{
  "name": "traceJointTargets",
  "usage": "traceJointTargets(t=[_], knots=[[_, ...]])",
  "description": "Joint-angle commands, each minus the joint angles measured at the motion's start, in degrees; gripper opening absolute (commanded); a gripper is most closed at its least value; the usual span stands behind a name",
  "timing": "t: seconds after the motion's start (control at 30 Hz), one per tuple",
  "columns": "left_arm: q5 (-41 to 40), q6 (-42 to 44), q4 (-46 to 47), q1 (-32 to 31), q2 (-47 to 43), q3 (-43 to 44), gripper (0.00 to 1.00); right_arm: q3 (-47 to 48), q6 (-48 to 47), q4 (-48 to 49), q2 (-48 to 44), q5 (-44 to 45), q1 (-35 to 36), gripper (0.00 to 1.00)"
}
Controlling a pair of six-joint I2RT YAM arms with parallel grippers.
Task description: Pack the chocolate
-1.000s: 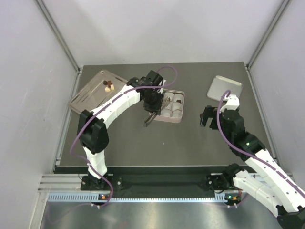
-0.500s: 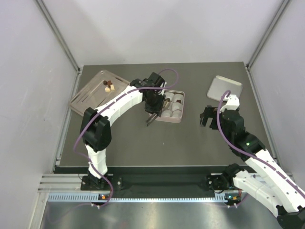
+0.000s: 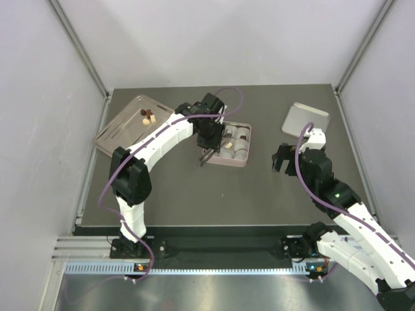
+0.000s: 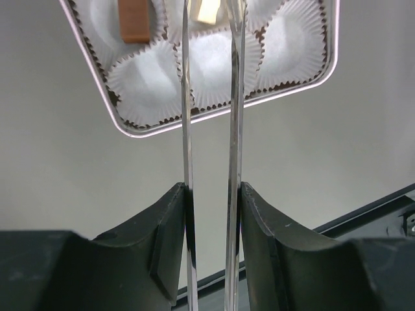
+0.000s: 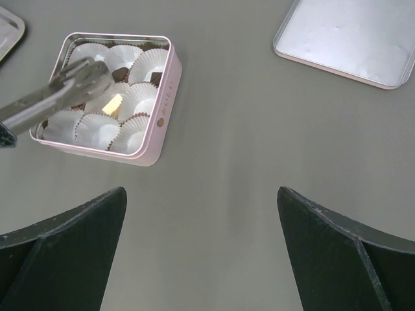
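Observation:
My left gripper (image 4: 213,189) (image 3: 209,138) is shut on a pair of metal tweezers (image 4: 187,97) over the pink square tin (image 4: 194,122) (image 3: 245,146). The tweezer blades stand slightly apart, with a cream-white chocolate piece (image 4: 209,10) (image 5: 114,102) between their tips in a white paper cup. A lighter brown piece (image 4: 134,19) lies in a neighbouring cup and a dark piece (image 5: 155,78) in another. A few more chocolate pieces (image 3: 148,116) lie on the metal tray (image 3: 126,129) at the back left. My right gripper (image 5: 201,192) (image 3: 280,159) is open and holds nothing, right of the tin.
The tin's lid (image 3: 306,118) (image 5: 350,35) lies flat at the back right. White walls with metal posts close in the grey table (image 3: 214,194) on three sides. A black rail (image 4: 376,207) runs along the near edge.
The tweezer blades have spread a little as the left jaws eased. The left wrist shifted slightly over the tin. The right arm has stayed still.

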Motion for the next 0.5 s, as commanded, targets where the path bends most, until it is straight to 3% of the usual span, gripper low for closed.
traceJointTargets(t=[0.0, 0.23, 0.47], knots=[[-2.35, -0.09, -1.66, -0.27, -3.80, 5.80, 0.42, 1.63, 0.49, 1.92, -0.59, -0.23, 0.72, 1.00], [-9.04, 0.18, -3.69, 2.00, -4.68, 10.21, 0.43, 1.10, 0.67, 1.92, -1.21, -0.67, 0.72, 1.00], [-9.04, -1.67, -1.14, 13.69, -4.77, 8.29, 0.43, 0.93, 0.49, 2.10, -1.21, -1.28, 0.72, 1.00]])
